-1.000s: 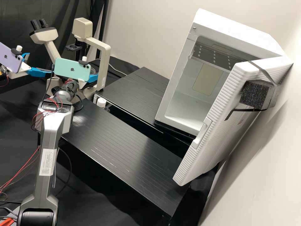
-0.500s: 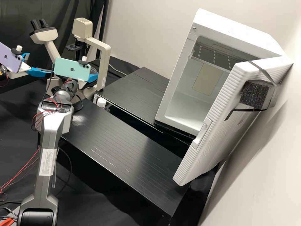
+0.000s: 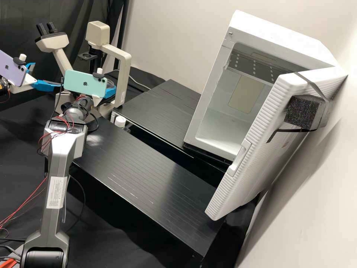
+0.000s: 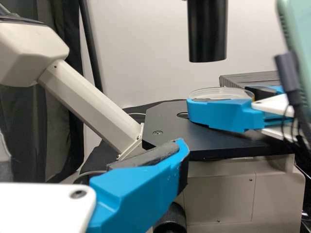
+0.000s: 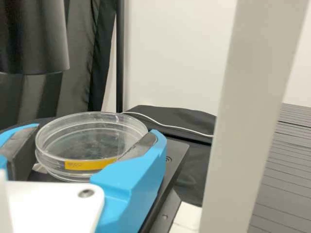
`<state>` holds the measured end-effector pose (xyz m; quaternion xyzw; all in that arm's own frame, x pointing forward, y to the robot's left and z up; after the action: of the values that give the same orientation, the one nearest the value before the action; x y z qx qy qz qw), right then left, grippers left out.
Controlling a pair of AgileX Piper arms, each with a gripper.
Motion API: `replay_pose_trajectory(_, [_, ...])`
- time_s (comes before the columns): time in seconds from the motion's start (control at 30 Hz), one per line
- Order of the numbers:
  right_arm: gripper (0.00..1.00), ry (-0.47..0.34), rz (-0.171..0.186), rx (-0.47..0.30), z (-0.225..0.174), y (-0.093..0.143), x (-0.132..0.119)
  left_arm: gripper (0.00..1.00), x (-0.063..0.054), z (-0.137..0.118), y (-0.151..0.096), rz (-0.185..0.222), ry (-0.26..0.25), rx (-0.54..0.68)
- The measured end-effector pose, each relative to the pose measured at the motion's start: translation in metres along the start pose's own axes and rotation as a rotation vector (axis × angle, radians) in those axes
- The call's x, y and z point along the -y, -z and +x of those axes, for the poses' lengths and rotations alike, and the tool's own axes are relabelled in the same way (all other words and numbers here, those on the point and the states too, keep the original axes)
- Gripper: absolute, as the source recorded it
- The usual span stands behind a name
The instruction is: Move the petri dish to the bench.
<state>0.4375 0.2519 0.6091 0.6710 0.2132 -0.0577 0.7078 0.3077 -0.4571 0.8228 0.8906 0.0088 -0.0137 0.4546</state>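
In the high view my right gripper (image 3: 110,92) is at the microscope stage, under the teal phone. My left gripper (image 3: 44,76) stands to its left by the purple phone, fingers apart. The clear petri dish (image 5: 92,138), with a yellow label, sits level between the pads of my right gripper (image 5: 80,150), both pads against its sides. The left wrist view has the dish (image 4: 221,92) at the stage; whether its base touches the stage cannot be told. One finger of my left gripper (image 4: 104,160) is near the stage front, holding nothing. The black bench (image 3: 141,175) lies right of the arm.
The beige microscope (image 3: 121,59) stands behind the grippers, its dark column (image 4: 207,31) above the stage (image 4: 165,119). A white incubator (image 3: 223,123) with its door (image 3: 256,149) open stands right. A white-capped bottle (image 3: 120,121) is between the two bench sections.
In the high view my right arm's wrist and teal phone have shifted slightly down and left. My left arm has kept still.
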Motion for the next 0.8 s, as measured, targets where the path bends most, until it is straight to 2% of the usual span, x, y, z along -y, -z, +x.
replay_pose_trajectory(0.27, [0.0, -0.051, -0.012, -0.047, -0.031, 0.001, -0.019, 1.0, 0.0, 0.0, 0.0, 0.0, 0.0, 0.0])
replay_pose_trajectory(0.43, [0.0, -0.069, -0.069, -0.073, -0.06, 0.003, -0.028, 1.0, 0.0, 0.0, 0.0, 0.0, 0.0, 0.0])
replay_pose_trajectory(0.5, [0.0, -0.083, -0.076, -0.087, -0.074, 0.003, -0.032, 1.0, 0.0, 0.0, 0.0, 0.0, 0.0, 0.0])
replay_pose_trajectory(0.67, [0.0, -0.167, -0.09, -0.123, -0.111, 0.002, -0.048, 1.0, 0.0, 0.0, 0.0, 0.0, 0.0, 0.0])
replay_pose_trajectory(0.8, [0.0, -0.238, -0.11, -0.126, -0.149, -0.011, -0.062, 1.0, 0.0, 0.0, 0.0, 0.0, 0.0, 0.0])
